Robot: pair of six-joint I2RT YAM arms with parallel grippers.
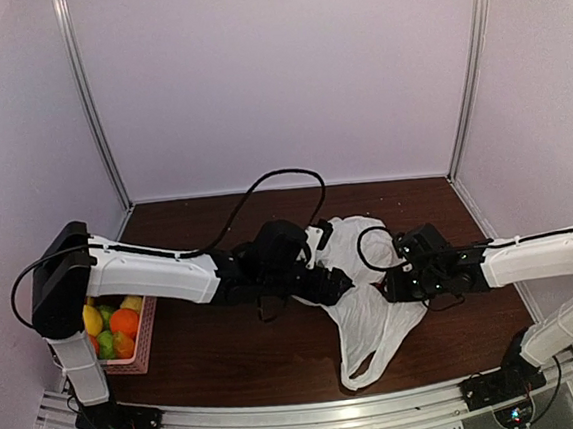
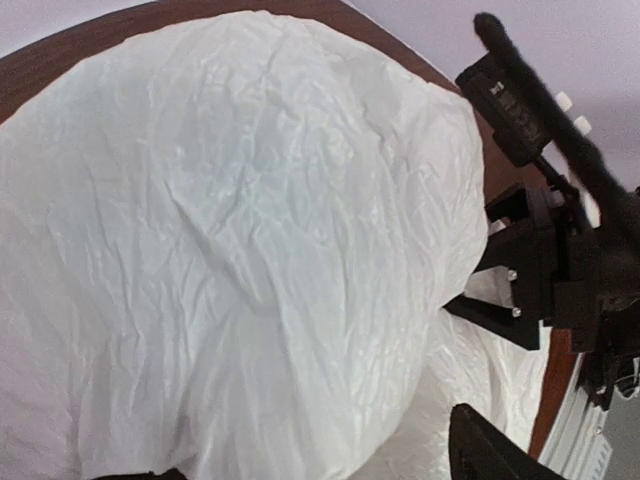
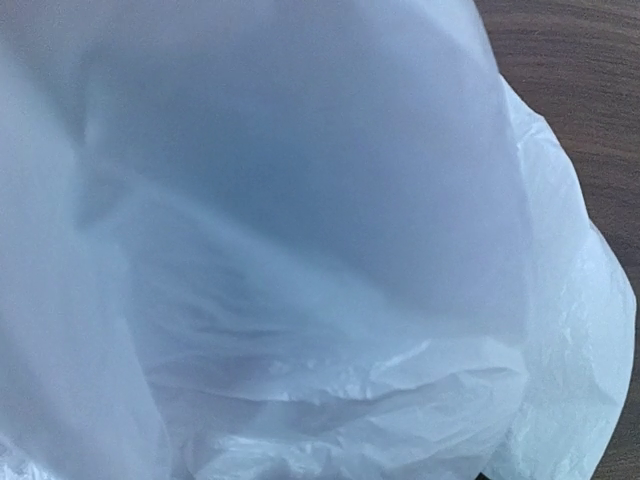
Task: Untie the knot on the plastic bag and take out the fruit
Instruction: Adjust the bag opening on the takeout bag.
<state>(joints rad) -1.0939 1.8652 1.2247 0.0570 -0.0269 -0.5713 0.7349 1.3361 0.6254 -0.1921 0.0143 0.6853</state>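
**White bag between two arms, grips unreadable**

Plastic film lies right against the right wrist lens, a pale blur that hides that arm's own fingers. Only a corner of the brown bench [image 3: 580, 90] shows there. From above, the left fingers [image 1: 333, 283] and the right fingers [image 1: 391, 288] are dark shapes at the bag's two sides, each touching or overlapping it. The left pair is spread wide and the right pair about half open, but I cannot tell whether either has film pinched. The knot cannot be made out in any view.

The plastic bag [image 1: 363, 313] sits mid-bench between the arms. It is thin, white, finely creased and slightly see-through, and it bulges in the left wrist view. Its long axis runs far to near, with the bulky end at the far side and an open handle loop [image 1: 356, 379] pointing toward the arm bases.

Well apart at the left edge, a pink basket [image 1: 146, 355] holds fruit [image 1: 123, 321], partly covered by the left arm.
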